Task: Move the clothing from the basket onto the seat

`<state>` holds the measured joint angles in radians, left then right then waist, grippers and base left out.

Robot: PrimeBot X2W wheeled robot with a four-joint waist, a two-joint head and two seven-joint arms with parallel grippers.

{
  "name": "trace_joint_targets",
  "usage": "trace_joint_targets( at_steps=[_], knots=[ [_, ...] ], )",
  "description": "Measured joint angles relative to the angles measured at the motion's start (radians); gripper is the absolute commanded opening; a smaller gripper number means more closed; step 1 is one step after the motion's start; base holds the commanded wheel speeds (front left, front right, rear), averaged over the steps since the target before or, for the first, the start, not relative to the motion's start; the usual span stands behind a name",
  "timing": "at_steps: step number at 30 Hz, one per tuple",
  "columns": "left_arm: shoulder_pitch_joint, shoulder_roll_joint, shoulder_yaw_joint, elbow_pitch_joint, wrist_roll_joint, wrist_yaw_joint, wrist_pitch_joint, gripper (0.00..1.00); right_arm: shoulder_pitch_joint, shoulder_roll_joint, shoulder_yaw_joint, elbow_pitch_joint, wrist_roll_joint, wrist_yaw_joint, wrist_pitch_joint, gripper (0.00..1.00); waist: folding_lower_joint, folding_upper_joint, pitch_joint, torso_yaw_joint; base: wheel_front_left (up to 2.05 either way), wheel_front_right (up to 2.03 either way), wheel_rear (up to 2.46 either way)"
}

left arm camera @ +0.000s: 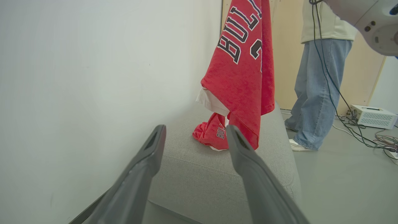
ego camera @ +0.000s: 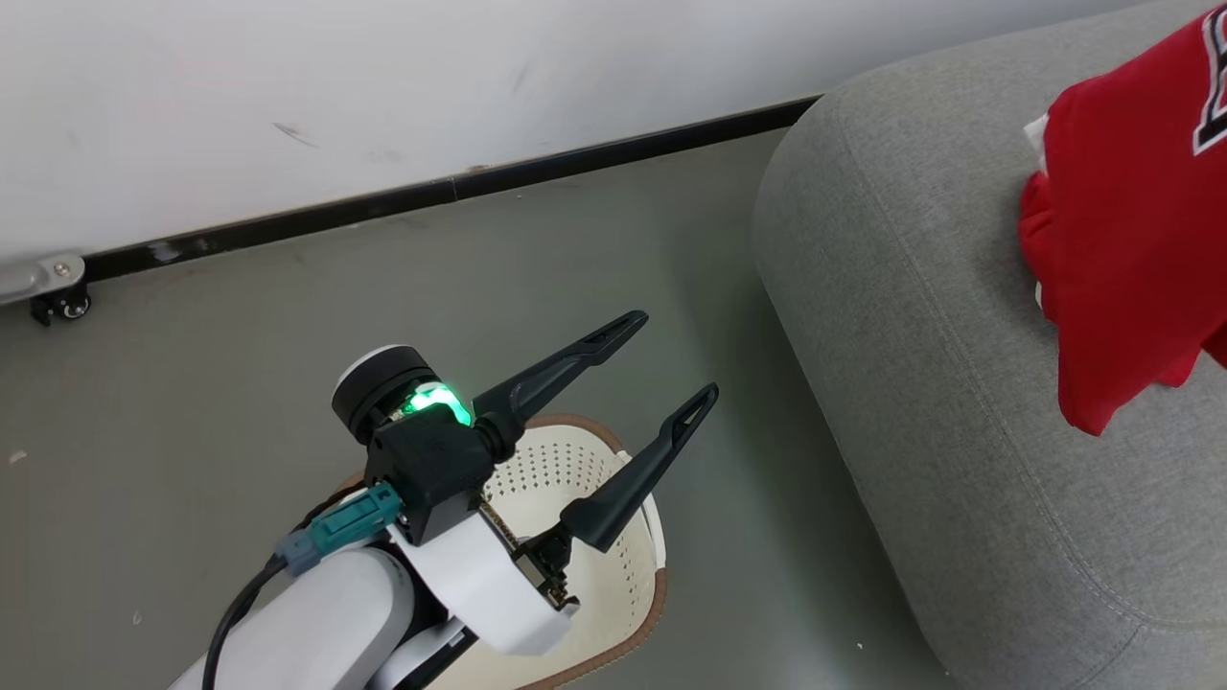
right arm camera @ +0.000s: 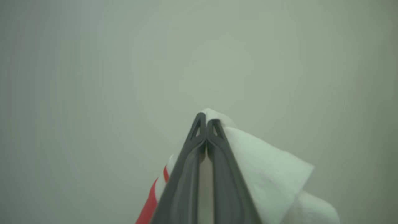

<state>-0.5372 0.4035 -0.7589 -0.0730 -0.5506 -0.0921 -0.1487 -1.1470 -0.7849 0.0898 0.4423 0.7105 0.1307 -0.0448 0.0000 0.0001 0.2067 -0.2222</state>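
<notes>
My right gripper (right arm camera: 205, 116) is shut on a fold of the clothing, white trim (right arm camera: 264, 168) with a red strip beside the fingers. That red jersey (left arm camera: 242, 77) with black-and-white letters hangs above the grey seat (left arm camera: 192, 174); in the head view it (ego camera: 1122, 220) shows at the right over the seat (ego camera: 911, 335). A second red garment (left arm camera: 210, 132) lies crumpled on the seat under it. My left gripper (ego camera: 671, 356) is open and holds nothing, above the cream basket (ego camera: 642, 575) on the floor; its open fingers (left arm camera: 196, 130) point toward the seat's end.
A person in jeans (left arm camera: 314, 93) stands beyond the seat's far side. A white box (left arm camera: 373, 115) and cables (left arm camera: 382, 140) lie on the floor there. A white wall with a black baseboard (ego camera: 431, 192) runs behind; a small caster (ego camera: 59, 305) sits at its foot.
</notes>
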Motion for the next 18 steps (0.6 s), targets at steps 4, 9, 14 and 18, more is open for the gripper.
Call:
trace_joint_targets(
  at_steps=[4, 9, 14, 18],
  knots=[
    [-0.002, 0.008, 0.004, -0.008, 0.000, 0.002, 0.004, 1.00, -0.042, -0.017, -0.027, 0.011, 0.000, 0.000, -0.013, 0.00, 0.0001, 0.0000, 0.016, 0.002, 0.00, 0.00, 0.00],
    [-0.007, 0.013, 0.007, -0.017, 0.004, 0.006, 0.009, 1.00, -0.070, -0.042, -0.043, 0.020, -0.032, 0.000, -0.027, 0.00, 0.0000, 0.0000, 0.030, -0.001, 0.00, 0.00, 0.00],
    [-0.008, 0.017, 0.007, -0.023, 0.009, 0.010, 0.012, 1.00, -0.068, -0.044, -0.034, 0.055, -0.053, 0.000, -0.036, 0.00, 0.0000, 0.0000, 0.038, -0.008, 0.00, 0.00, 0.00],
    [-0.008, 0.017, 0.007, -0.029, 0.009, 0.010, 0.018, 1.00, -0.034, -0.042, -0.004, 0.092, -0.062, 0.000, -0.036, 0.00, 0.0000, 0.0000, 0.046, -0.012, 0.00, 0.00, 0.00]
  ],
)
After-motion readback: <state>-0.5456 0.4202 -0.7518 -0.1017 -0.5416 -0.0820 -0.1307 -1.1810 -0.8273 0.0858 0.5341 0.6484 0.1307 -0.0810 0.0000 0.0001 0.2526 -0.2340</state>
